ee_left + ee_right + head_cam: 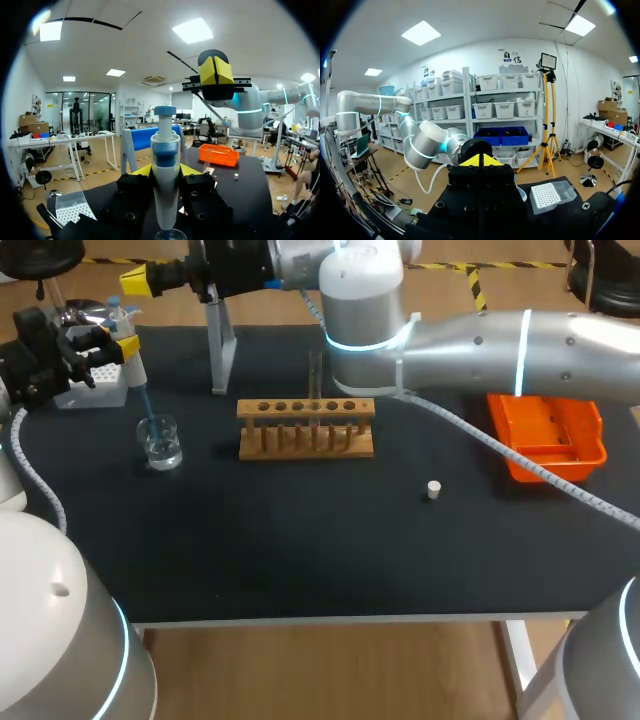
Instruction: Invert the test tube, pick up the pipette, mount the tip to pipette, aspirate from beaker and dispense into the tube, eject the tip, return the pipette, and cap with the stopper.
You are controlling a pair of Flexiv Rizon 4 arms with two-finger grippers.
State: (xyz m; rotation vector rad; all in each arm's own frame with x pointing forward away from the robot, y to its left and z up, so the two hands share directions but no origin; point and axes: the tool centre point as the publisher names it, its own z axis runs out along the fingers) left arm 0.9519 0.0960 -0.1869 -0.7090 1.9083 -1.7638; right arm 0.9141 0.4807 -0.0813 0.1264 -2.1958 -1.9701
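At the table's left edge, the left gripper is clamped on the pipette, holding it upright. The left wrist view shows the white barrel squeezed between the two yellow-tipped fingers. Just behind the gripper sits the clear tip box. The pipette's blue tip reaches down into the glass beaker, which holds clear liquid; the beaker's rim shows directly under the barrel from the wrist. Higher and farther back, over the table's far edge, hangs the right gripper. Its arm comes in from the right and crosses behind the rack. Its yellow tips are pressed together with nothing between them, as the left wrist view also shows. Right of it stands the grey pipette stand, with no pipette on it. Near the table's middle is the wooden test tube rack, and the clear test tube stands upright in a hole right of the rack's centre. I cannot tell which end of the tube is up. Farther right and nearer the front, the small white stopper lies alone on the dark surface, well apart from the rack. By the right edge sits the orange tray, partly crossed by the right arm's cable.
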